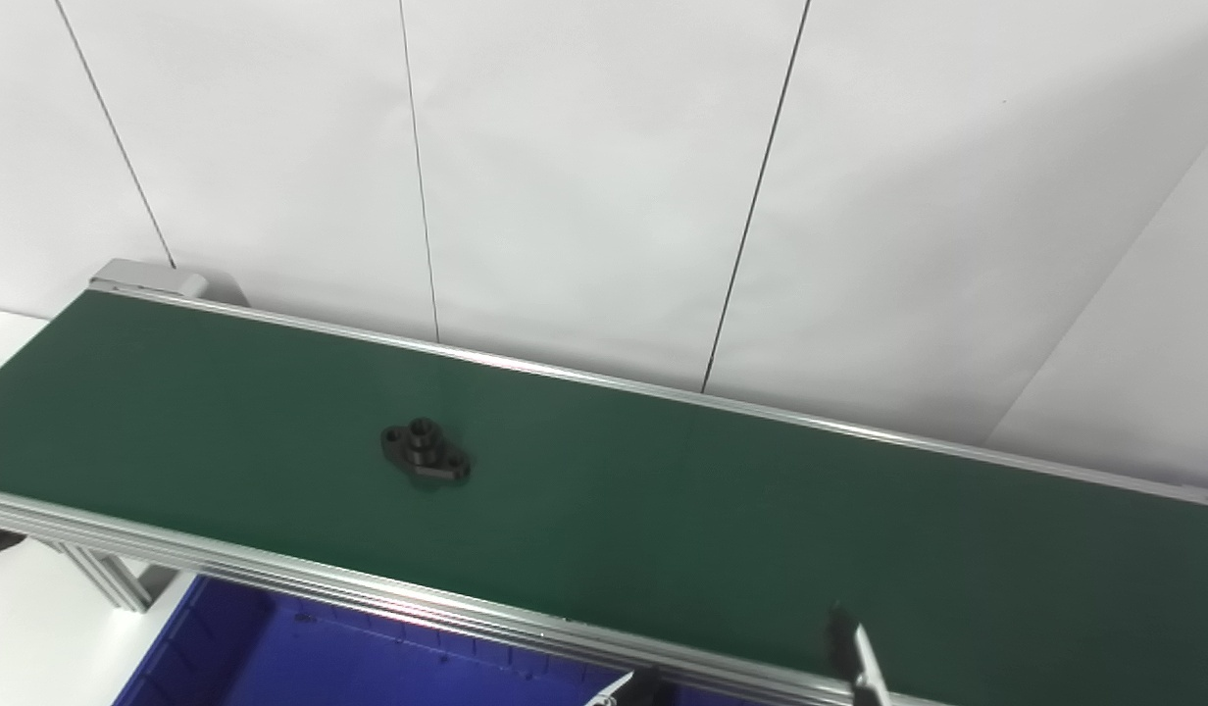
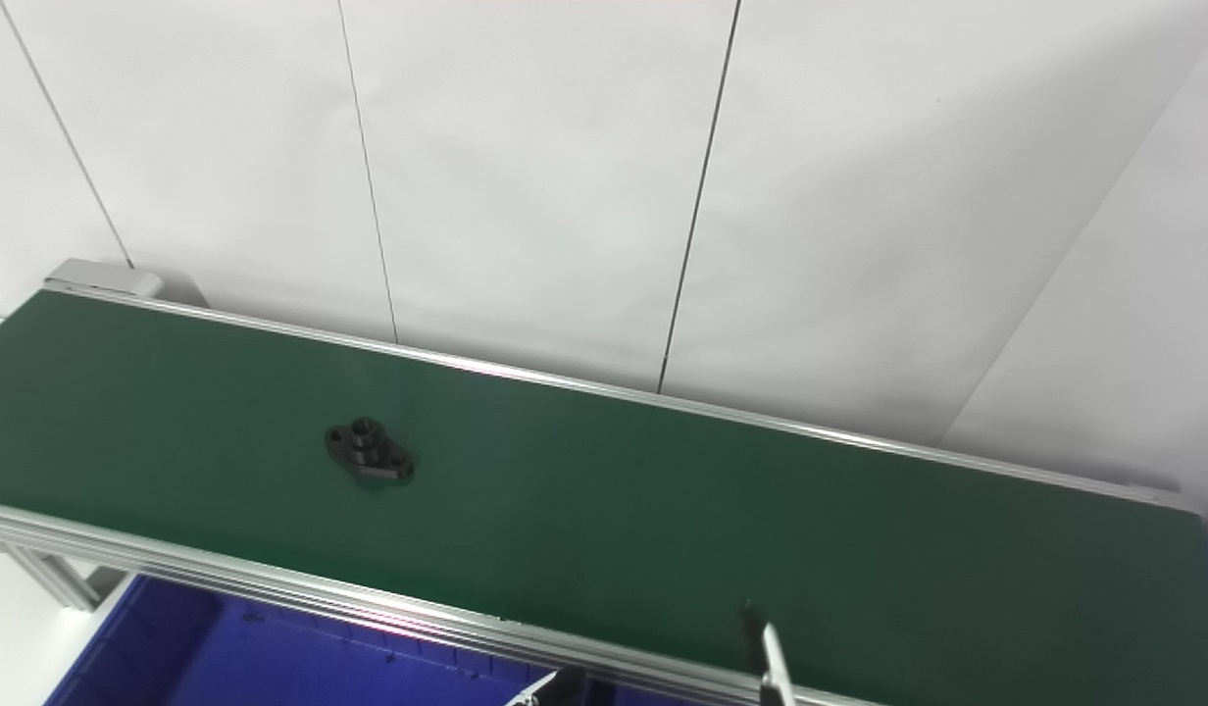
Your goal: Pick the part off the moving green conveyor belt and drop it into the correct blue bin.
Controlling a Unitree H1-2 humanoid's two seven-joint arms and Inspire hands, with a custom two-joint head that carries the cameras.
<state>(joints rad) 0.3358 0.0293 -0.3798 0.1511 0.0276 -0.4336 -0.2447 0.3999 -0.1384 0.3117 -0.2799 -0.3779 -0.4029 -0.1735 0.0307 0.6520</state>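
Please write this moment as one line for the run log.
part: on belt, untouched | right hand: only fingertips visible at bottom edge, state unclear | left hand: only a fingertip visible at bottom edge | bin: below belt's near rail

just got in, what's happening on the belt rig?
Nothing is being held yet. A black part lies flat on the green belt, left of center, untouched. Only the fingertips of both hands poke in at the bottom edge, well right of the part; whether they're open can't be told. A blue bin sits below the belt's near rail.
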